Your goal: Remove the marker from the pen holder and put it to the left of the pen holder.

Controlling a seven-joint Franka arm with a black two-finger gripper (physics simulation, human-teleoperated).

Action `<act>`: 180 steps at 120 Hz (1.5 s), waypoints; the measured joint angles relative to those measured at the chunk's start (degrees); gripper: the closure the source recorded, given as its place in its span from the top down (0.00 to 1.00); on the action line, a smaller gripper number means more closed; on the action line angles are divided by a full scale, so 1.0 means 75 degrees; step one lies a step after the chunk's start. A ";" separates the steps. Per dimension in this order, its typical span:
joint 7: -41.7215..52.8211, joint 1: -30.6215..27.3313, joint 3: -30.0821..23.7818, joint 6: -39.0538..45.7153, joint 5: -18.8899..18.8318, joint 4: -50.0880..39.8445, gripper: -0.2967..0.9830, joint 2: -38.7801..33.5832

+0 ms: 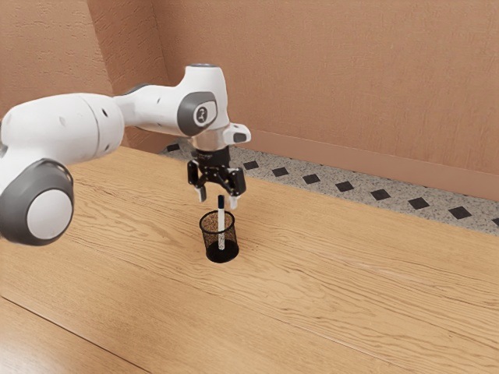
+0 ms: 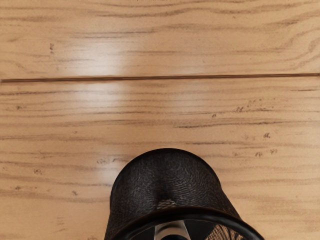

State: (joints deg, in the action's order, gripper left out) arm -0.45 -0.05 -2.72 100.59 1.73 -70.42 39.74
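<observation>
My gripper (image 1: pixel 217 199) points down just above the pen holder in the exterior view, its two fingers spread wide and open. The marker (image 1: pixel 221 222), white with a dark cap, stands nearly upright inside the black mesh pen holder (image 1: pixel 208 238). Its capped top rises over the rim, close beneath and roughly between the fingertips, with nothing gripped. In the wrist view the pen holder (image 2: pixel 165 180) is at the lower edge, and part of the marker (image 2: pixel 171 228) is visible inside its rim.
The pen holder stands on a wooden table (image 1: pixel 335 288). Beyond the table's far edge lie a speckled floor strip with dark diamonds (image 1: pixel 345 186) and a plain wall (image 1: pixel 327 86). A dark seam (image 2: pixel 165 77) crosses the tabletop.
</observation>
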 joint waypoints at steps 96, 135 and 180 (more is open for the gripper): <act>-0.0021 0.0006 -0.0018 -0.0552 -0.0022 0.0213 0.18 -0.1334; -0.0349 -0.0013 0.0815 -0.3443 -0.0040 0.0109 0.17 -0.0958; -0.0763 -0.0299 0.0943 -0.4905 0.0001 0.0303 0.17 0.0597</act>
State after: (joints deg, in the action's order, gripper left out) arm -6.17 -2.29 4.35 63.80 1.73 -68.14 44.22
